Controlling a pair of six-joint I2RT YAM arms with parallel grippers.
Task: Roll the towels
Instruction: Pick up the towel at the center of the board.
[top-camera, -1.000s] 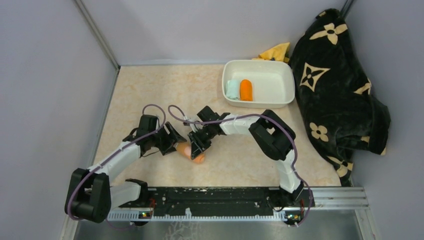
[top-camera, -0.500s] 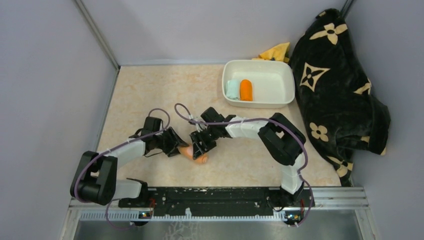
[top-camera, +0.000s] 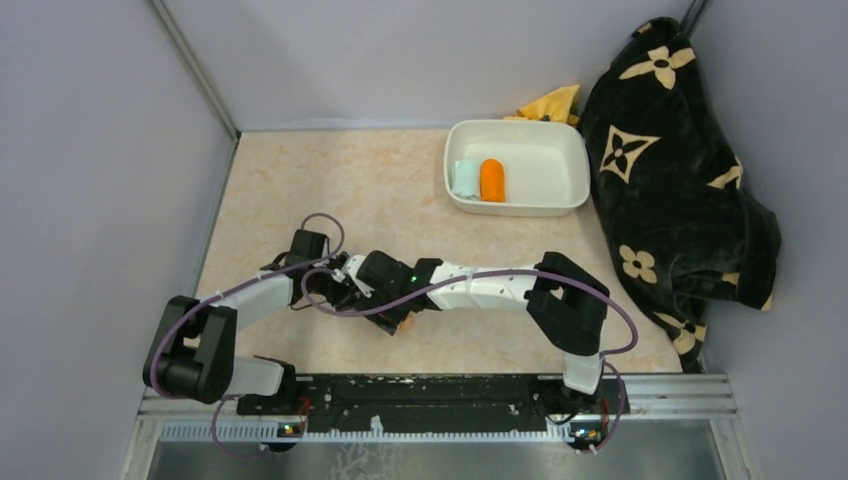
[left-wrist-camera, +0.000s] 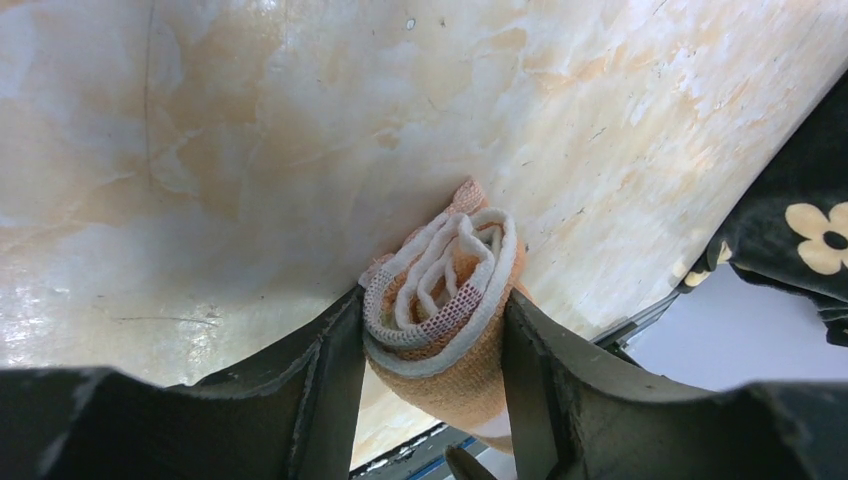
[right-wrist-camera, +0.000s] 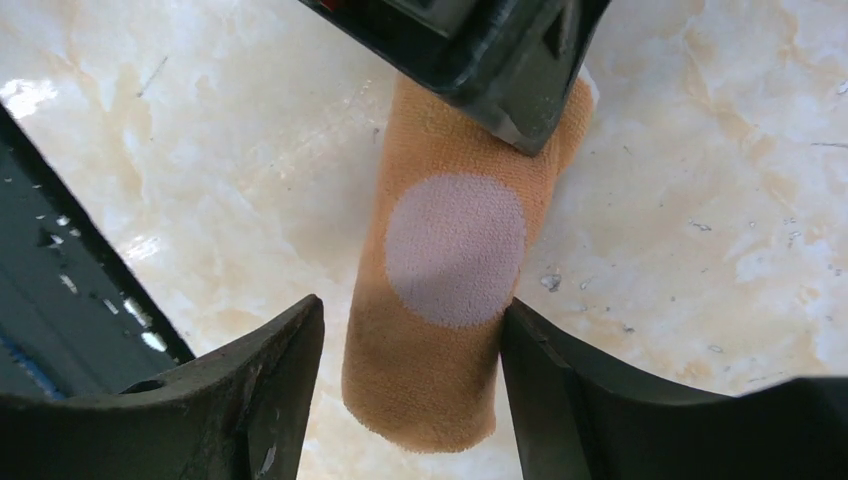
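The dotted towel (left-wrist-camera: 440, 300), rolled into a tight tube, lies on the table (top-camera: 300, 180) near its 7 o'clock edge. The left gripper (left-wrist-camera: 430, 315) grasps one end, with a finger pressed against each side of the spiral. The right gripper (right-wrist-camera: 410, 320) straddles the other end with its jaws apart. One finger is clear of the cloth and the other sits just at its edge, so it holds nothing. At 1 o'clock a white tray (top-camera: 516, 125) holds the mint towel (top-camera: 464, 178) and orange towel (top-camera: 491, 180), both rolled, side by side. A black blanket (top-camera: 670, 150) is heaped at 3 o'clock, and a yellow cloth (top-camera: 553, 103) shows at the tray's 12 o'clock.
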